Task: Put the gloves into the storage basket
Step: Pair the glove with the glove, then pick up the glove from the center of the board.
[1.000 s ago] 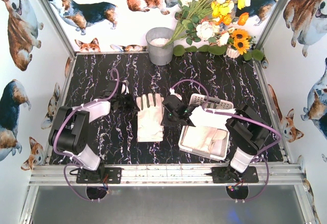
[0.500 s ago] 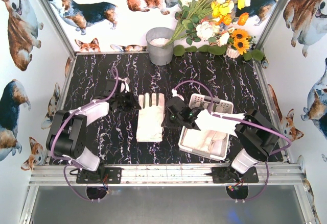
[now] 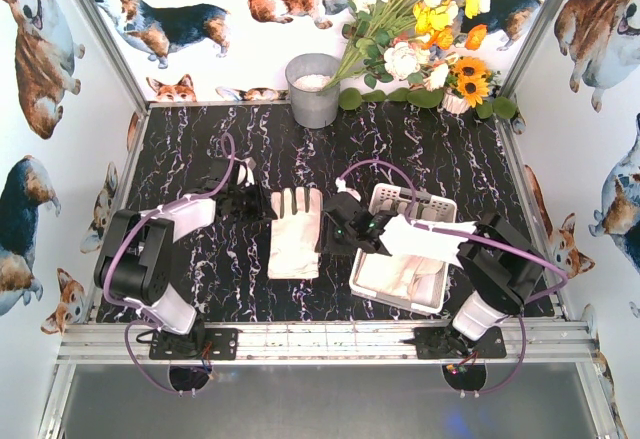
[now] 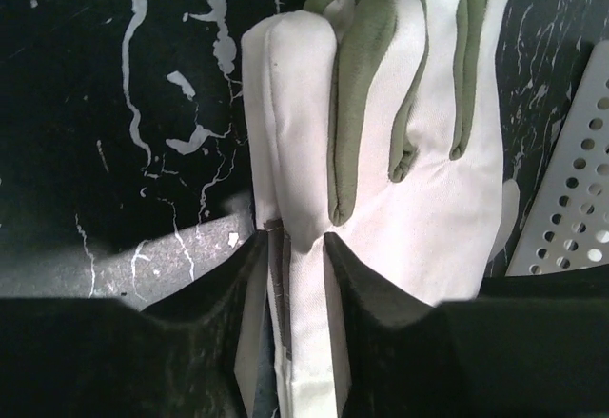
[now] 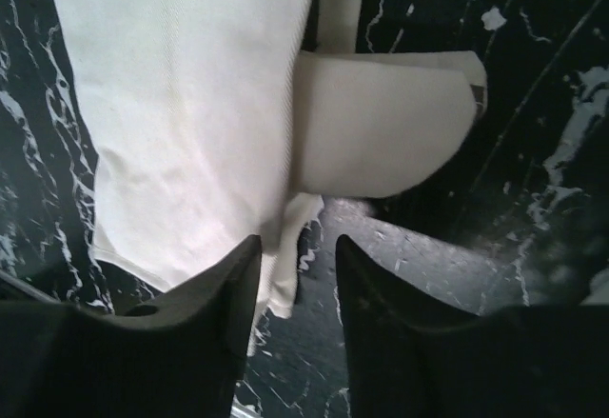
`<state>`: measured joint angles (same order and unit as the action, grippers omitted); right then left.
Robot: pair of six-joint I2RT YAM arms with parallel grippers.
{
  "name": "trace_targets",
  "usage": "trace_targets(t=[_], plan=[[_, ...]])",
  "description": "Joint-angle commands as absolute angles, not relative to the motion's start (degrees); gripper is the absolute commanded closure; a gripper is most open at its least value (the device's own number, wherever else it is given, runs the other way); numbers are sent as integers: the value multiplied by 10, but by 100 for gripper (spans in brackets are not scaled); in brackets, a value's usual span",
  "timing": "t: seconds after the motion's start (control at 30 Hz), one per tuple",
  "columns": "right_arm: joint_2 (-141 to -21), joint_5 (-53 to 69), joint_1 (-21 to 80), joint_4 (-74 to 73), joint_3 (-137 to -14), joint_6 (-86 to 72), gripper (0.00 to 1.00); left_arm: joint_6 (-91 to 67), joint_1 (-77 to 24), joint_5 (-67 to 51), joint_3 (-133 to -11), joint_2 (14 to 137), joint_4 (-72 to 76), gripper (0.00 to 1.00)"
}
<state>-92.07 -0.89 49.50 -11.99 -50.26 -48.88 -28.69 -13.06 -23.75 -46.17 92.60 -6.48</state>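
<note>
Black marbled bench [image 3: 200, 149]: one glove [image 3: 296, 232] lies lengthwise near-to-far, fingers toward the back wall, just left of the basket [image 3: 425, 201]. Left jaws and right jaws stand slightly apart at its side edges.

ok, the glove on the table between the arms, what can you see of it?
Cream-white fabric glove with olive-grey strips between the fingers. It lies flat on the black marbled table, fingers pointing away from the arm bases, beside the white basket and outside it. The left hand straddles its left edge; the right hand sits at its right edge. Whether either pinches fabric is unclear.
</note>
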Motion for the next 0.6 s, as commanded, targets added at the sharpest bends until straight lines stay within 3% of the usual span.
trace_targets(t=[0.0, 0.13, 0.23, 0.37, 0.57], plan=[[-879, -23, 485, -160, -542, -463, 56, -272, -130, -213, -477, 894, -89, 71], [-875, 6, 456, -190, -553, -445, 43, -270, -130, -212, -464, 868, -100, 60], [-872, 25, 440, -184, -544, -464, 38, -275, -131, -214, -454, 852, -110, 58], [-868, 35, 428, -139, -512, -516, 38, -279, -148, -212, -454, 817, -118, 59], [-878, 37, 404, -80, -476, -561, 38, -286, -175, -203, -465, 821, -122, 69]])
